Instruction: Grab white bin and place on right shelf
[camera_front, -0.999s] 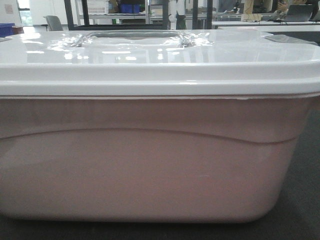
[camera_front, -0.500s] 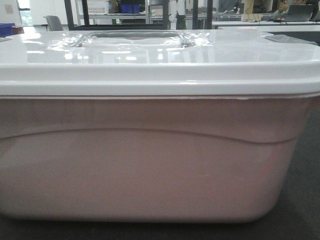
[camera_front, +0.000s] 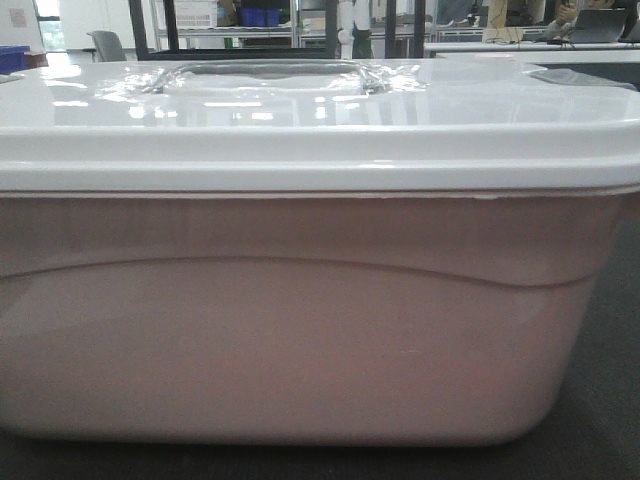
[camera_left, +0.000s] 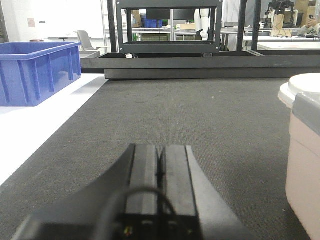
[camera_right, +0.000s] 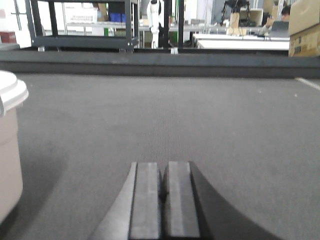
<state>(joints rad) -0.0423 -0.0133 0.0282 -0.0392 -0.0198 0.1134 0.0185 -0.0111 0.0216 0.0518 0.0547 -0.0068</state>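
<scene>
Pinkish white bin (camera_front: 320, 330) fills front view, edges cropped; left tool (camera_left: 160, 151), right tool (camera_right: 163, 168) both closed, empty.

Open mat (camera_left: 190, 115) beside white bin (camera_front: 300, 330)

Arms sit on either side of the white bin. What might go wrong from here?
The left gripper and right gripper are both shut; pressed against the smooth, rounded walls of the white bin, they may slip.
Lifting under the lid might pop it off.
The blue crate sits left of the left arm; a wide swing may hit it.
</scene>
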